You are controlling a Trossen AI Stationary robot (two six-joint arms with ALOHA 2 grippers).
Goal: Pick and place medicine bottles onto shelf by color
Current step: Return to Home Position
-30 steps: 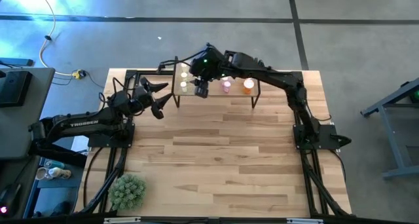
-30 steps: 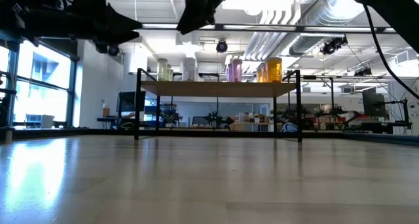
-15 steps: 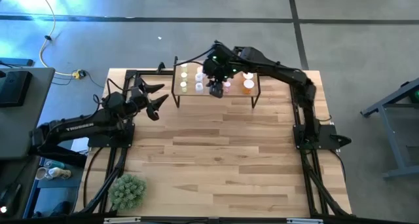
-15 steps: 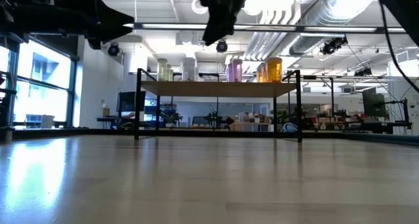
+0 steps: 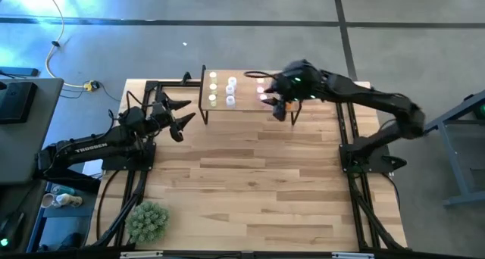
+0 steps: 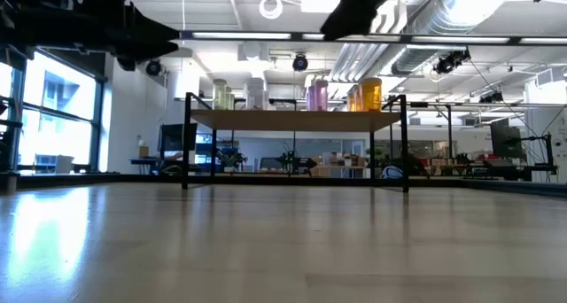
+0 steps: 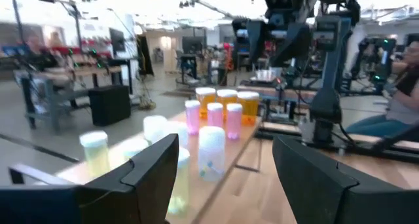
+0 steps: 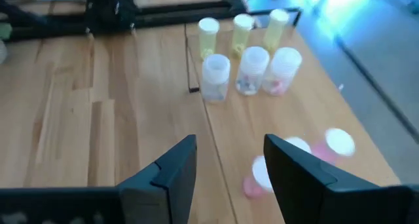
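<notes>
The shelf stands at the table's far edge on thin black legs. Medicine bottles stand on it in colour groups: yellow-green and white on its left part, pink right of the middle, orange at the right end. My right gripper hangs open and empty above the shelf's right part, over the pink bottles. My left gripper is open and empty, level, off the shelf's left end; its wrist view looks along the rows of bottles.
A spiky green plant sits at the table's near left corner. The bare wooden table top stretches from the shelf to the near edge. In the high view my right arm covers the shelf's right end.
My right gripper has swung along the shelf from above its left part toward the table's right edge, staying at about the same height, open and empty. The bottles on the shelf have stayed where they were.
</notes>
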